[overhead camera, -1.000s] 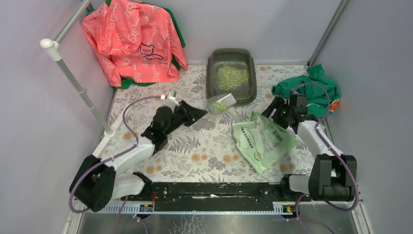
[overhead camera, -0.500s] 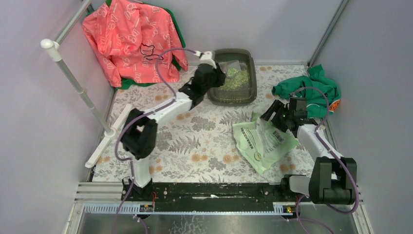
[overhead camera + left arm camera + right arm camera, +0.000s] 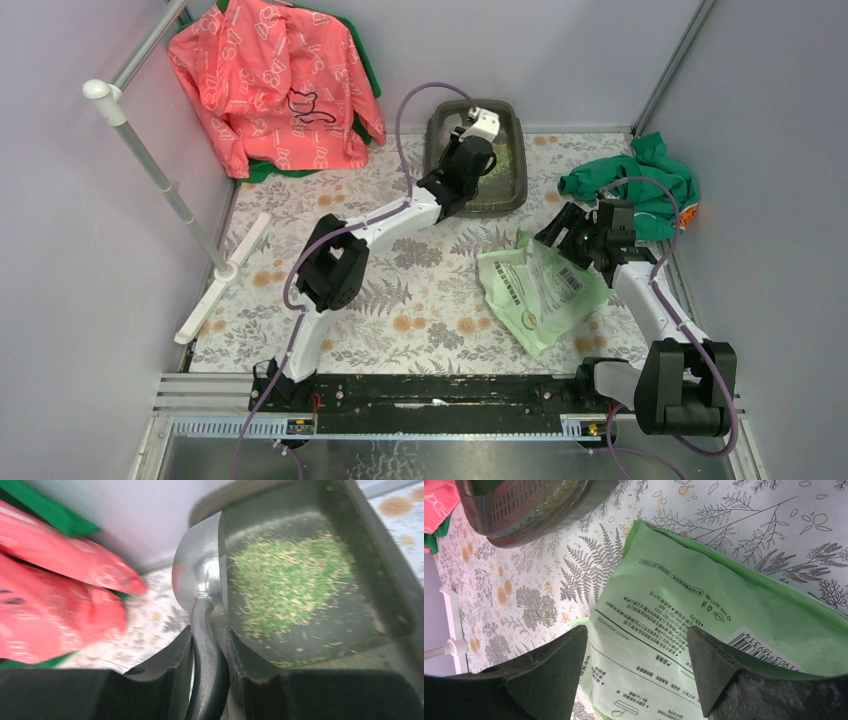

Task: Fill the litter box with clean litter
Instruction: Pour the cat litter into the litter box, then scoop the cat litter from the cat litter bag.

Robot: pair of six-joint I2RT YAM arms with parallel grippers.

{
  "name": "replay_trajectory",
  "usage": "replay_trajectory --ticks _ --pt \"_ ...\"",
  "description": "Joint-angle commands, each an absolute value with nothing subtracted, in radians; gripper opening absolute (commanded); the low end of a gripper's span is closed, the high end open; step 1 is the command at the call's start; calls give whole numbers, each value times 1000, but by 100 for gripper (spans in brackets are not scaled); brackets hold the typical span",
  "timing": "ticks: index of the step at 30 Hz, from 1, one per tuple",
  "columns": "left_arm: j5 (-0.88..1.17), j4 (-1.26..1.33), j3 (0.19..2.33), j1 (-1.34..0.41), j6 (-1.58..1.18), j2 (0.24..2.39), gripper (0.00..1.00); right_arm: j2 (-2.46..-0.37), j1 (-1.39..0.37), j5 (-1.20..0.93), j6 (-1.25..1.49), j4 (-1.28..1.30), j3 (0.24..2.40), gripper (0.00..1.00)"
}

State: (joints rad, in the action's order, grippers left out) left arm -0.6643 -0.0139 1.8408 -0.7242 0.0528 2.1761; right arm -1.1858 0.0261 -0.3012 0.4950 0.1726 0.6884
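Litter box point(image 3: 350, 625), dark olive, green-beige clean litter point(image 3: 285, 585) inside

Soft, even light fills the overhead view, with only faint shadows. The left wrist view is motion-blurred: the pink garment point(image 3: 55, 605) smears, the clean litter point(image 3: 290, 580) streaks, and glare whitens the scoop point(image 3: 200, 575). The right wrist view is sharp on the printed bag point(image 3: 704, 630) and dim along its lower edge.
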Motion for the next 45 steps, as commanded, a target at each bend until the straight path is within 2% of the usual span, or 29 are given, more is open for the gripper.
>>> replay_trajectory --ticks 1,4,9,12,16,23,27,33,39,45 --pt "-934 306 1801 -805 463 2159 0 -1128 17 -303 487 201 721 81" --pt "-961 340 1741 -831 488 2129 0 -1100 17 -307 487 227 738 81" --pt "-856 155 1648 -818 216 1959 0 -1070 17 -302 480 263 751 81" --pt "-676 -30 1605 -764 -81 1836 0 -1066 17 -330 464 299 773 80" --pt "-329 -159 1468 -653 -359 1649 0 -1045 5 -321 439 362 818 79" --pt "-67 -185 1101 -588 -597 1315 0 -1033 -98 -233 403 463 901 78" --pt "118 -122 877 -547 -729 1149 0 -1044 -98 -209 391 474 907 78" --pt "257 -18 614 -531 -852 982 0 -1051 -99 -205 391 482 916 78" --pt "399 243 461 -530 -952 1037 0 -1062 -106 -194 398 490 928 76" --pt "455 435 413 -530 -1013 1145 0 -1065 -112 -182 397 489 917 76"
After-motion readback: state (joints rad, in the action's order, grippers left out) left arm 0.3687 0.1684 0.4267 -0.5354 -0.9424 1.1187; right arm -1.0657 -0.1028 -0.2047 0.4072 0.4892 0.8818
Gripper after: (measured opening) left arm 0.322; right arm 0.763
